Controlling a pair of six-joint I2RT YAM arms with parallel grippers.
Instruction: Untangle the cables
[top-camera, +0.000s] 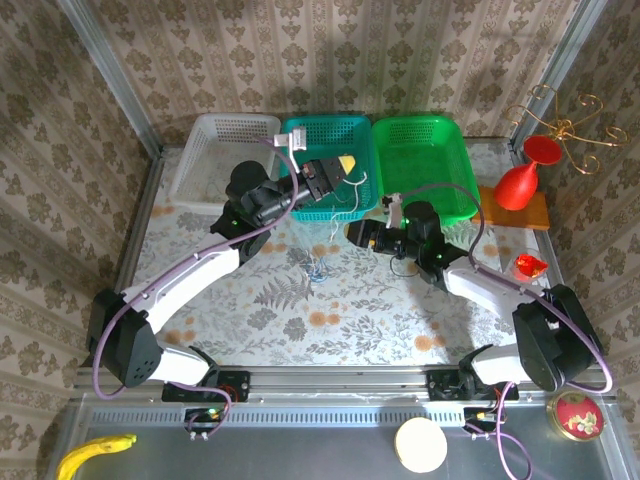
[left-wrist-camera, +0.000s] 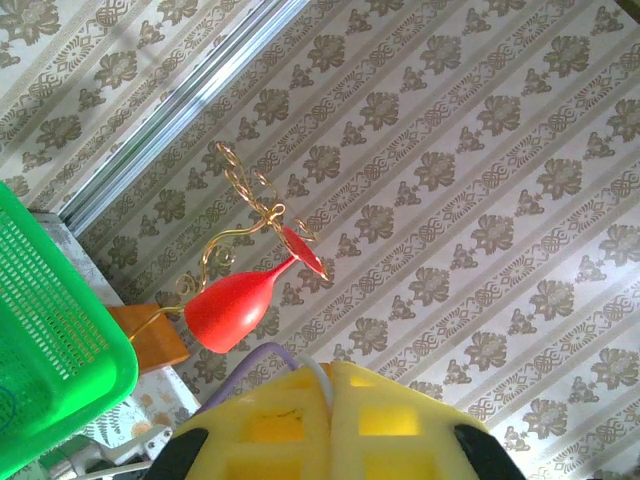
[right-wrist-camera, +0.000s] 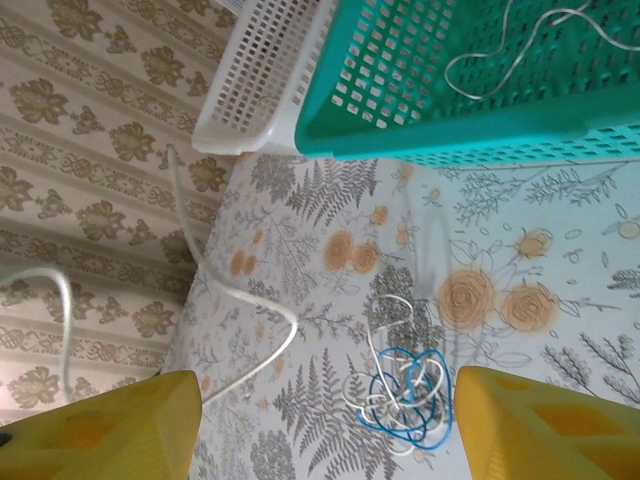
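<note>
A small bunch of thin blue and white cables (top-camera: 318, 268) lies on the flower-patterned desk (top-camera: 300, 320), about midway between its left and right edges and just in front of a teal plastic mesh basket (top-camera: 325, 135). In the right wrist view the bunch (right-wrist-camera: 405, 405) is a loose knot of blue loops with white strands running through it. One thin white cable (right-wrist-camera: 262, 355) hangs clear of the knot.

The left fingers (top-camera: 340, 168) hang over the teal basket's near wall. In the left wrist view the yellow fingers (left-wrist-camera: 280, 420) are clenched together, with a white cable end (left-wrist-camera: 318, 372) pinched in the seam between them.

The right fingers (top-camera: 358, 235) sit low over the desk, right of the bunch and pointing at it. They (right-wrist-camera: 110, 425) are spread wide and released, and the knot shows on the desk between them, untouched.

A white mesh basket (top-camera: 215, 150) stands at the far left corner and a green one (top-camera: 425, 160) is right of the teal one. Another white strand (right-wrist-camera: 500, 50) curls inside the teal basket.
</note>
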